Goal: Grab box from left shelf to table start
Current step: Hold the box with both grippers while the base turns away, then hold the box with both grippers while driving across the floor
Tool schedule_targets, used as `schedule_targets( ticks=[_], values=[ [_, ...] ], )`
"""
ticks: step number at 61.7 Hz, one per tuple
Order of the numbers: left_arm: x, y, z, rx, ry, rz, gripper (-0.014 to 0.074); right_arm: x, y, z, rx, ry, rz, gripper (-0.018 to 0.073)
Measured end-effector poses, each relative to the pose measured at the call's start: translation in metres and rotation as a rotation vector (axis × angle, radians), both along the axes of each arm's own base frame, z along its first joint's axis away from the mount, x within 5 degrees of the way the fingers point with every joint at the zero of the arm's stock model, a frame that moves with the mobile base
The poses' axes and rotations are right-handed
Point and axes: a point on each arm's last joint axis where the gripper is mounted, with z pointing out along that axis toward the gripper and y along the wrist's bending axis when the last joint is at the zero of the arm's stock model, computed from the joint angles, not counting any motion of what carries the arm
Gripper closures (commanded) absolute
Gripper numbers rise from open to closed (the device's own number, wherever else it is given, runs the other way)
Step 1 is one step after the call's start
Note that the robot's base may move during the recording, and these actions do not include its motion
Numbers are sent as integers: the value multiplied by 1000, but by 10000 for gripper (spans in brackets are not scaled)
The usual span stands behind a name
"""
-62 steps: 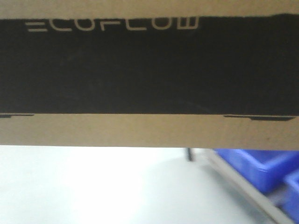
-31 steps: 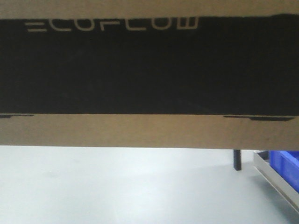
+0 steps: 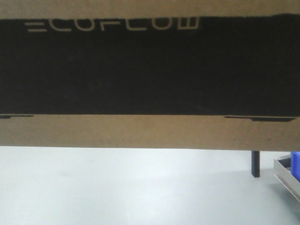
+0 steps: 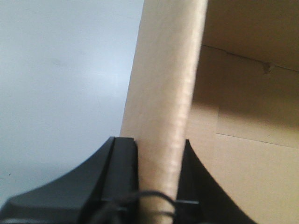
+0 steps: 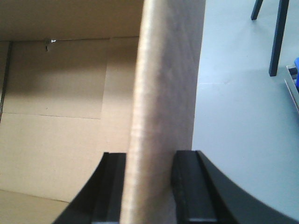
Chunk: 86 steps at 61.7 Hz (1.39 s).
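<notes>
The box (image 3: 150, 131) runs past both side edges; the blue bin (image 3: 296, 161) is cropped.

- Front view: box (image 3: 150, 70) blocks the whole upper part, edge to edge. No way over or round it is visible.
- Under the box: floor (image 3: 117, 187) open across left and centre.
- Lower right: dark post (image 3: 255, 164), then a slanted metal rail (image 3: 286, 180) with a blue bin (image 3: 296, 161) at the frame edge. These close off that side.
- Left gripper (image 4: 156, 154): box wall fills the gap between its jaws. Open floor outboard, box interior inboard.
- Right gripper (image 5: 149, 163): wall fills the gap likewise. Floor open outboard, two dark legs (image 5: 278, 37) well apart from it.
</notes>
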Motion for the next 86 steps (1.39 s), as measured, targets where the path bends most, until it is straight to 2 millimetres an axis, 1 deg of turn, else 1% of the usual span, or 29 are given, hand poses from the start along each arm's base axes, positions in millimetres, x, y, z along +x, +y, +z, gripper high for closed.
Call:
schedule_targets(
  ticks=[41, 62, 86],
  values=[
    [0, 1, 0, 7, -4, 5, 682, 0, 0, 0, 0, 1, 0, 533],
    [-3, 2, -4, 14, 42, 5, 682, -1, 0, -1, -1, 16, 4, 533],
    [-21, 8, -2, 8, 11, 10, 682, -1, 2, -1, 14, 16, 16, 533]
  ],
)
